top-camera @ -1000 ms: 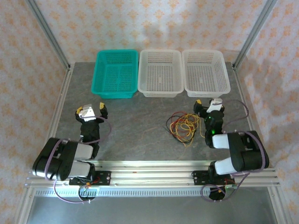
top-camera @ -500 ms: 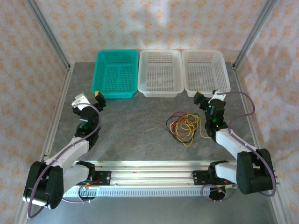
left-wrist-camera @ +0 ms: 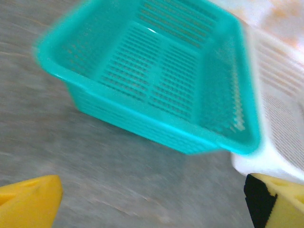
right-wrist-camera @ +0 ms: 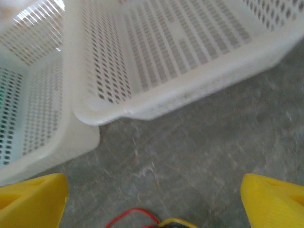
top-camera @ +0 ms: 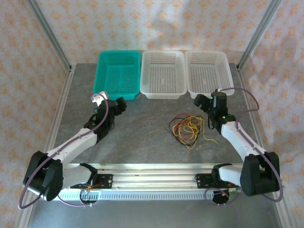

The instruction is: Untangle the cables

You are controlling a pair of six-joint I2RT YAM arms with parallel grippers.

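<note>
The cables (top-camera: 186, 129) lie as one tangled heap of thin yellow, red and black strands on the grey table, right of centre. My right gripper (top-camera: 205, 100) hangs open just above and to the right of the heap, near the white baskets; a red and a yellow loop (right-wrist-camera: 156, 221) peek in at the bottom of the right wrist view between the yellow fingertips (right-wrist-camera: 33, 199). My left gripper (top-camera: 110, 101) is open too, well to the left of the cables, close to the green basket's front edge. Nothing sits between its fingertips (left-wrist-camera: 31, 202).
A green basket (top-camera: 118, 75) (left-wrist-camera: 156, 80) and two white baskets (top-camera: 163, 73) (top-camera: 209, 72) stand in a row at the back. The right white basket's corner (right-wrist-camera: 142, 107) is close ahead of my right gripper. An aluminium rail (top-camera: 152, 168) runs along the near edge.
Both arms have stretched forward from their folded pose. The left gripper swung right toward the green basket. The right gripper turned but stayed in nearly the same place, beside the cables.
</note>
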